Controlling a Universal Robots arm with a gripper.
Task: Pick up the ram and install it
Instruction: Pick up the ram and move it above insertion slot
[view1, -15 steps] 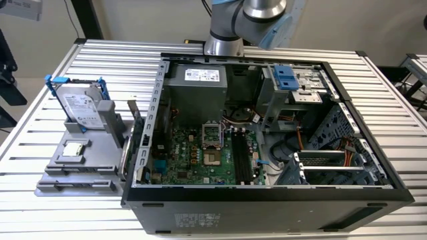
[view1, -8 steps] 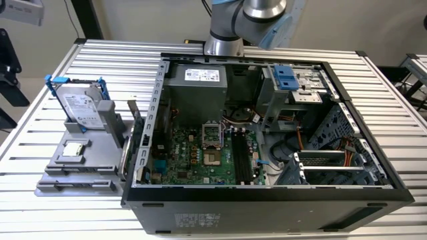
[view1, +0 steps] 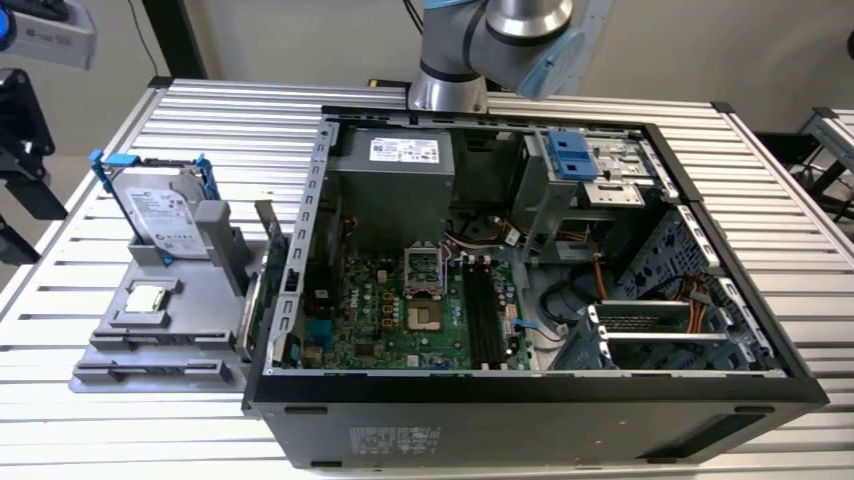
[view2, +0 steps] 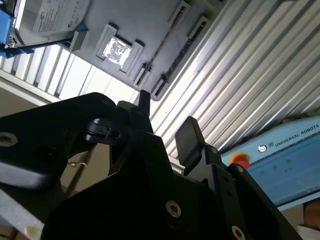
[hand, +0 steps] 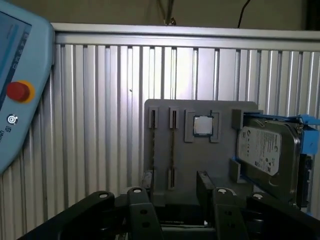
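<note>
Exterior view: arm (view1: 494, 40) up at the far edge of the slatted desk (view1: 214, 110), above an open PC case (view1: 534, 425) lying on its side. Green board (view1: 387, 310) w/ dark memory slots (view1: 483, 310) exposed inside. On the exterior view's left, just beside the case, grey holder (view1: 160, 350) carrying a hard drive (view1: 167, 215) upright in a blue frame. Nearer the camera, a square silver chip (view1: 147, 298) in its pocket.

Second wrist view: pincer (view2: 166, 110) released, black fingers (view2: 189, 137) apart w/ nothing btw them, hanging well clear of the holder. Standing in the holder's slot next to the chip: ram (view2: 161, 46), seen edge-on as a thin dark line, ends caught in small clips. Pale-blue handset (view2: 280, 155) w/ red button off to one side.

First wrist view: same spread fingers, pincer (hand: 175, 182) roughly in line w/ the ram (hand: 172, 147), not touching it. Slot w/ the ram just beside the chip pocket; hard drive on the chip's other side.
</note>
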